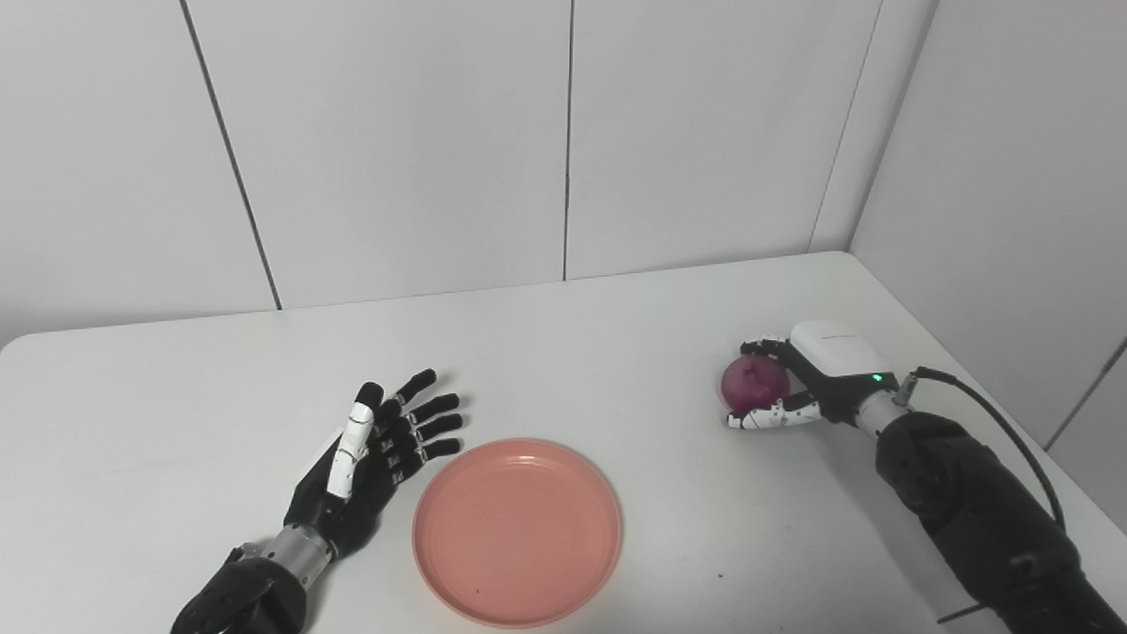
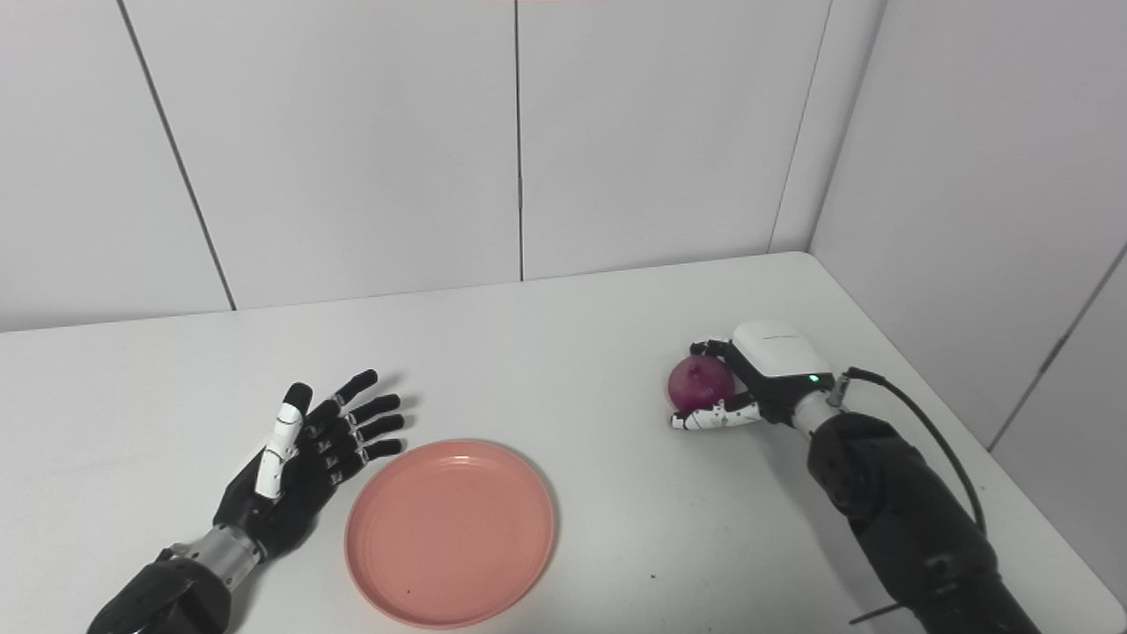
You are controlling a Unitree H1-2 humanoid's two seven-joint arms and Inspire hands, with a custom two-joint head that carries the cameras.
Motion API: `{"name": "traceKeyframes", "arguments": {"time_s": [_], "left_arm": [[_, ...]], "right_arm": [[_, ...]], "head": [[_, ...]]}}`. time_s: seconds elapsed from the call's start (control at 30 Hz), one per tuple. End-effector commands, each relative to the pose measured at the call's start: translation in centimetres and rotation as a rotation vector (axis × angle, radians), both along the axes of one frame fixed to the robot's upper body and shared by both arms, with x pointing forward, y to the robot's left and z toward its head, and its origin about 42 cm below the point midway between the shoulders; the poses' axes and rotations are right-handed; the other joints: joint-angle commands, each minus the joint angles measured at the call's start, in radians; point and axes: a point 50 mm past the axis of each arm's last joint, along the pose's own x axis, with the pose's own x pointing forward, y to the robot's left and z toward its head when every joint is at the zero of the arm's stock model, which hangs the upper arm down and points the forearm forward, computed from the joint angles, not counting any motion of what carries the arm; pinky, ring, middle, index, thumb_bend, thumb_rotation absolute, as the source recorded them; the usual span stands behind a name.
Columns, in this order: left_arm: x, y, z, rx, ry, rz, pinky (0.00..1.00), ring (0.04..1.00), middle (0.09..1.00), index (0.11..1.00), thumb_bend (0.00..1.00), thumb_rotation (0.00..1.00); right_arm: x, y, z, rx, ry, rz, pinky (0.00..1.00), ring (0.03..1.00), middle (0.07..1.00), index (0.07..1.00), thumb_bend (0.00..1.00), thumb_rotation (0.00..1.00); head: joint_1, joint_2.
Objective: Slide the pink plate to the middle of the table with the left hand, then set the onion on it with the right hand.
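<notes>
The pink plate (image 1: 518, 531) lies flat on the white table (image 1: 563, 352), near the front and about mid-width. My left hand (image 1: 374, 453) rests just left of the plate, open with fingers spread, holding nothing and not touching it. The purple onion (image 1: 754, 384) sits on the table at the right. My right hand (image 1: 806, 383) is reaching around it from the right side, not yet closed on it, thumb in front and fingers behind, with the onion still resting on the table. In the right eye view the onion (image 2: 700, 382) and plate (image 2: 450, 531) show the same layout.
White wall panels stand behind the table and along its right side. The table's right edge runs close to my right arm. A black cable (image 1: 995, 423) loops off the right wrist.
</notes>
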Motion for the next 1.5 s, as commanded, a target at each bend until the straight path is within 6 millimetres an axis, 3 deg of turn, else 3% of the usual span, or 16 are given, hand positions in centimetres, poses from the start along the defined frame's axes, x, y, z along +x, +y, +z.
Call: {"name": "traceKeyframes", "arguments": {"time_s": [0.0,0.6,1.0,1.1,1.2,1.33,1.47], "left_arm": [[-0.3,0.1,-0.5,0.018,0.035,-0.005,0.79,0.843,0.846,0.916,0.71,0.97],[-0.3,0.0,-0.5,0.021,0.035,-0.007,0.81,0.844,0.846,0.906,0.70,0.97],[-0.4,-0.1,-0.6,0.022,0.039,-0.007,0.80,0.842,0.846,0.916,0.71,0.96],[-0.4,-0.1,-0.6,0.024,0.039,-0.009,0.80,0.843,0.847,0.915,0.71,0.96],[-0.3,-0.1,-0.7,0.026,0.040,-0.007,0.80,0.844,0.846,0.913,0.72,0.96],[-0.3,-0.1,-0.7,0.029,0.041,-0.007,0.80,0.844,0.844,0.913,0.73,0.95],[-0.4,-0.1,-0.7,0.028,0.042,-0.011,0.80,0.846,0.845,0.913,0.72,0.96]], "right_arm": [[0.7,0.0,0.8,0.022,-0.036,-0.017,0.54,0.715,0.767,0.768,1.00,0.70],[1.0,1.6,-0.1,0.039,-0.007,0.021,0.56,0.726,0.778,0.780,1.00,0.74],[0.9,3.0,-0.9,0.037,0.008,0.057,0.55,0.702,0.750,0.763,0.99,0.68],[0.9,3.1,-1.0,0.019,0.014,0.062,0.50,0.644,0.725,0.756,0.96,0.69],[0.9,3.1,-1.1,0.028,0.003,0.076,0.40,0.518,0.660,0.731,0.92,0.67],[0.8,3.4,-1.2,0.017,-0.009,0.088,0.39,0.489,0.594,0.678,0.85,0.63],[0.9,3.6,-1.3,0.033,-0.015,0.100,0.33,0.401,0.497,0.634,0.80,0.58]], "head": [[0.003,0.001],[0.007,-0.001],[0.013,0.001],[0.013,0.003],[0.014,0.001],[0.015,0.001],[0.014,0.002]]}}
